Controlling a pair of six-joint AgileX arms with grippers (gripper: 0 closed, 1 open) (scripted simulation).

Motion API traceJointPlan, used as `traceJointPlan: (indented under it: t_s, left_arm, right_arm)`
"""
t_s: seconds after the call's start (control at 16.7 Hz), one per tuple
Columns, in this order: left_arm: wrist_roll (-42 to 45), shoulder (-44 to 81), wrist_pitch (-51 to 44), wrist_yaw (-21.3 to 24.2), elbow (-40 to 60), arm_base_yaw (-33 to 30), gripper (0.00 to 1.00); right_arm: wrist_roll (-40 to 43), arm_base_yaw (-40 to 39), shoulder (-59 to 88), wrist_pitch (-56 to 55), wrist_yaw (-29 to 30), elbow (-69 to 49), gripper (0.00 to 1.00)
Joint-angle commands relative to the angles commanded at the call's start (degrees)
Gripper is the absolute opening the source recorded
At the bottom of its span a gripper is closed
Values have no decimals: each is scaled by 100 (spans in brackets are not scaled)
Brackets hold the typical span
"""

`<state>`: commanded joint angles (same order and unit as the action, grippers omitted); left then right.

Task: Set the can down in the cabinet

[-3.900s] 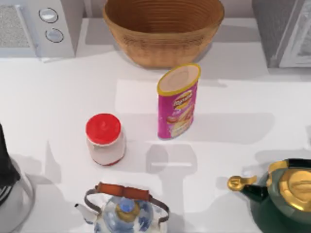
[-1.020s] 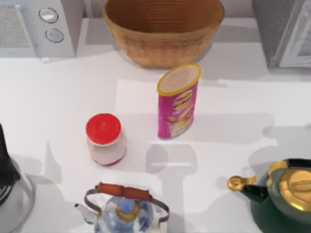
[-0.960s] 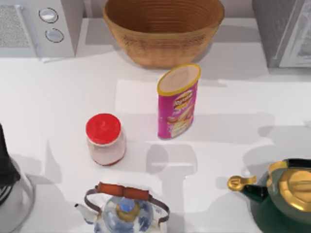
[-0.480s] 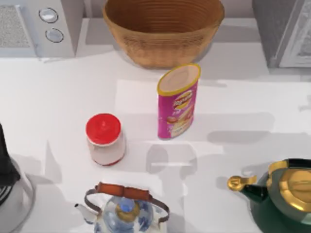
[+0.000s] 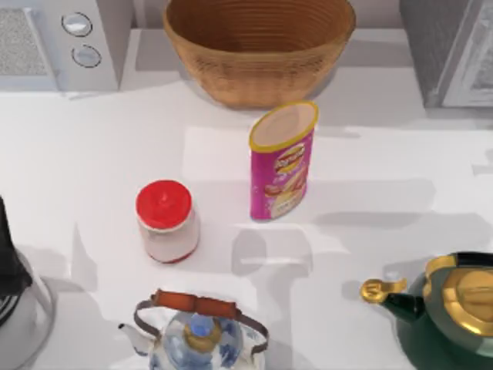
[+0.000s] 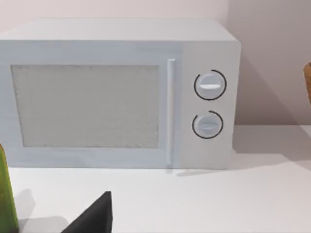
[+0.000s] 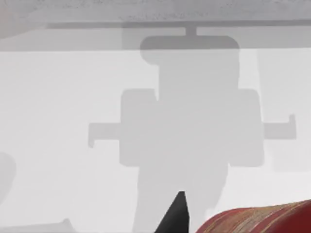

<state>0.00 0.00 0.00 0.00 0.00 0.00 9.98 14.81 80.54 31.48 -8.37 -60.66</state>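
Right gripper [image 7: 178, 213] low over white table [image 7: 58, 145].

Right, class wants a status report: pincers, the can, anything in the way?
Can held in right gripper. Cabinet far right. Basket behind pink can, red-lidded jar on its left. Nothing between can and cabinet.

the pink can [image 5: 282, 161] stands upright mid-table, just before the wicker basket [image 5: 258, 48].
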Motion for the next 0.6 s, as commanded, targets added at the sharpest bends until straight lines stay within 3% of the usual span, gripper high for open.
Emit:
traceJointPlan:
  t_s: [0.3, 0.6]
  left_arm:
    - [0, 0, 0, 0, 0, 0, 100]
    - [0, 0, 0, 0, 0, 0, 100]
  right_arm:
    - [-384, 53, -1123, -577, 327, 494, 0]
    - [-883, -170, -3589, -1479, 680, 2072, 0]
